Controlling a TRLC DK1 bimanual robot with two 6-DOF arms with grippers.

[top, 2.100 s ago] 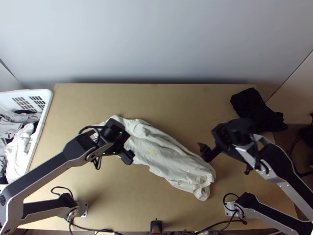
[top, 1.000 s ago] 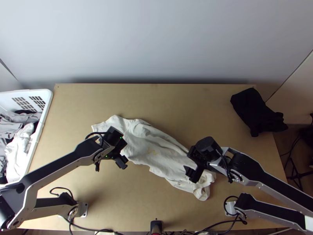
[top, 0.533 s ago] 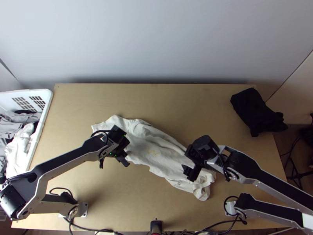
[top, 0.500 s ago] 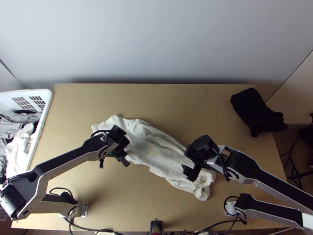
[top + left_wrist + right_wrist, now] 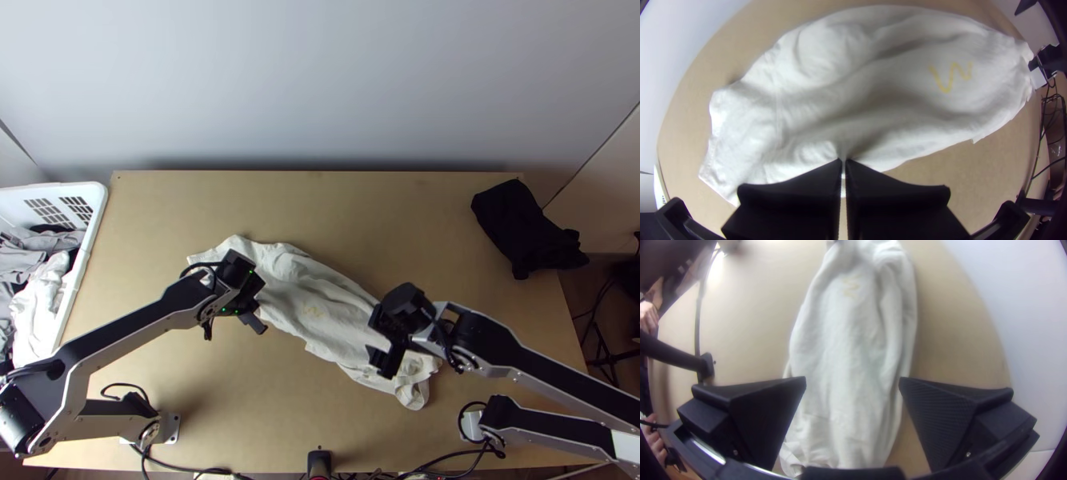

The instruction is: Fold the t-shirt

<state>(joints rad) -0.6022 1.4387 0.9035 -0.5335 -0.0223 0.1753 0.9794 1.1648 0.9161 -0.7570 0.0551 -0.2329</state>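
My left pincer clenches the bunched white t-shirt; my right pincer, released wide, hovers over it.

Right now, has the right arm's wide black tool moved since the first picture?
Yes, the tool moved left, farther from the light wooden table's right edge.
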